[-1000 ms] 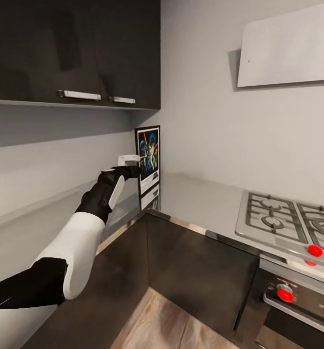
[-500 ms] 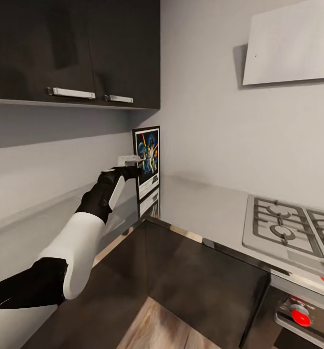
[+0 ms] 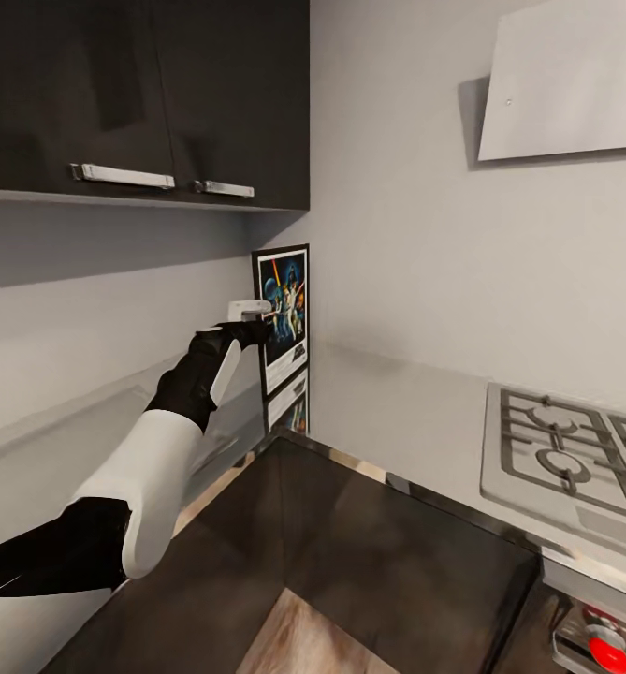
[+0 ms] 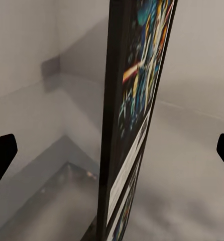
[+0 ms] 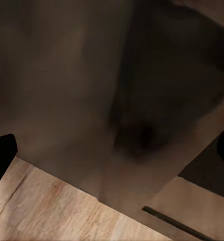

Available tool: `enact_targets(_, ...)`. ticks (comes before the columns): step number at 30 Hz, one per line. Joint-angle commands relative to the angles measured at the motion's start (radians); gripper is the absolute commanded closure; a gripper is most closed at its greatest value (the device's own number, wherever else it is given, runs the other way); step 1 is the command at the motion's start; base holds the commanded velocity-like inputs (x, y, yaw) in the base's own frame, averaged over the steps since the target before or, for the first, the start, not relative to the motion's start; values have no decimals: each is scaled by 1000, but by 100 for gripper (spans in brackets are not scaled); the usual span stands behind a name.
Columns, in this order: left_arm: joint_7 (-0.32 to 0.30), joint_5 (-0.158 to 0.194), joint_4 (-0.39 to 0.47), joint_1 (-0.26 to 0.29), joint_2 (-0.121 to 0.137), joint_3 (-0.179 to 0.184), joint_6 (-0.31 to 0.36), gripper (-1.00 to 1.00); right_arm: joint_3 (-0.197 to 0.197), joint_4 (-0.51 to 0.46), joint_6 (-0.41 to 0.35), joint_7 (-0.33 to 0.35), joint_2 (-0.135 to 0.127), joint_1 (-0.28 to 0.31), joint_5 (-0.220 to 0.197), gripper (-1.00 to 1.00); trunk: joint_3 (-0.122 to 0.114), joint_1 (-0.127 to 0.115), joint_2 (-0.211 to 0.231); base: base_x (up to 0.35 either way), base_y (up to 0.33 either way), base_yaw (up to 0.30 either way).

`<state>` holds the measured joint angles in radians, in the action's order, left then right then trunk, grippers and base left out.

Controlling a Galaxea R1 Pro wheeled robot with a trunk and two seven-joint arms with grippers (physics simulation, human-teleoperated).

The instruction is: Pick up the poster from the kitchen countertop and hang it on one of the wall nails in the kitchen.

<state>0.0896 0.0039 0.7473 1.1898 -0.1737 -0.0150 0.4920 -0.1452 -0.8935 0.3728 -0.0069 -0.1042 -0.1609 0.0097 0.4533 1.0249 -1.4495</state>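
So the poster [image 3: 283,315] is standing upright at the back inner corner of the kitchen countertop [image 3: 415,412], right where the two walls meet, and its glossy reflection shows on the grey worktop just below it. The left arm is stretched out toward it, and the left gripper [image 3: 261,318] sits right at the poster's left edge. In the left wrist view the poster [image 4: 129,125] shows edge-on, black frame running between the two dark fingertips [image 4: 1,155], which sit wide apart near the picture's sides, so the jaws are spread and not pinching it (I can't tell if either finger touches the frame). The right gripper [image 5: 112,160] points down at wooden floor [image 5: 51,211] and a dark cabinet front; its tips also sit far apart with nothing between them. Above the left arm hang dark wall cabinets [image 3: 144,94] with pale bar handles. Over at the right end of the countertop there's the gas hob [image 3: 575,459], a red knob [image 3: 607,651] below it, and a pale extractor hood [image 3: 565,80] on the wall above.
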Motion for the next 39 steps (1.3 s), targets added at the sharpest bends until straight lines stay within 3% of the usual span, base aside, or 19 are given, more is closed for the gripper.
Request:
enact_targets(1, 2, 1, 1, 1, -1, -2, 5, -100, 0, 7, 1, -1, 0, 0, 1, -100, 1, 0, -1, 18, 0, 0)
enact_targets(7, 2, 1, 1, 1, -1, -1, 5, -100, 0, 27, 1, 0, 0, 0, 2, -100, 1, 0, -1, 7, 0, 0)
enact_targets(8, 2, 0, 5, 0, -1, 0, 5, -100, 1, 78, -1, 2, 1, 1, 1, -100, 1, 0, -1, 0, 0, 0)
enact_targets(19, 2, 0, 10, 1, -1, 5, 5, -100, 3, 246, -3, 5, 3, 1, 2, -100, 1, 0, -1, 0, 0, 0)
enact_targets(37, -1, 0, 7, 1, -1, 2, 3, -100, 3, 269, -1, 5, 3, 3, 1, -100, 1, 0, -1, 110, 0, 0)
enact_targets(39, -3, 0, -25, 1, -1, 9, -46, -100, 3, 269, 0, 5, 3, 3, 2, -100, 1, 0, -1, 1, 0, 0)
